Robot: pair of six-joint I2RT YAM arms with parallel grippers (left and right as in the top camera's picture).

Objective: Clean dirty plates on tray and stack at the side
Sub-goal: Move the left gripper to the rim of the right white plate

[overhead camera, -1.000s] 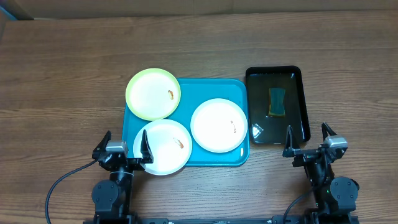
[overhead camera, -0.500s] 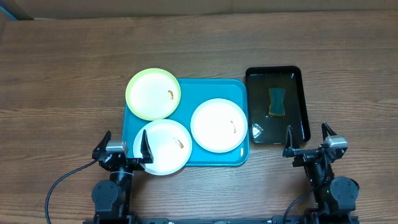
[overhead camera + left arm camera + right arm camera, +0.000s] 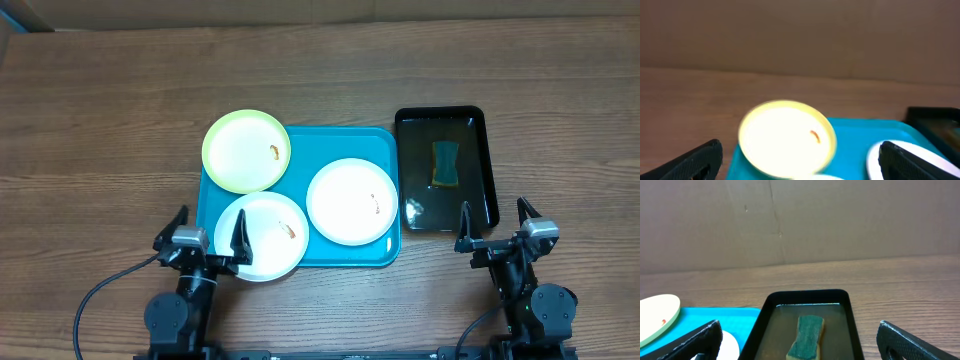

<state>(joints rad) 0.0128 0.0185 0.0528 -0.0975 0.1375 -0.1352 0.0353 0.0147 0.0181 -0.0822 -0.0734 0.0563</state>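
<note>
so nothing is cleaned yet: three smeared plates (image 3: 351, 201) sit on the tray (image 3: 330, 140) mid-frame. left pincer (image 3: 210, 238) and right pincer (image 3: 493, 238) hover spread and empty at the bottom edge. next, the left one likely reaches for a plate.

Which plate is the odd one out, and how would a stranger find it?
Start at the big blue tray in the middle of the wooden table. At its far left corner a round plate hangs over the rim. It is pale yellow-green; the other two plates are white.
</note>
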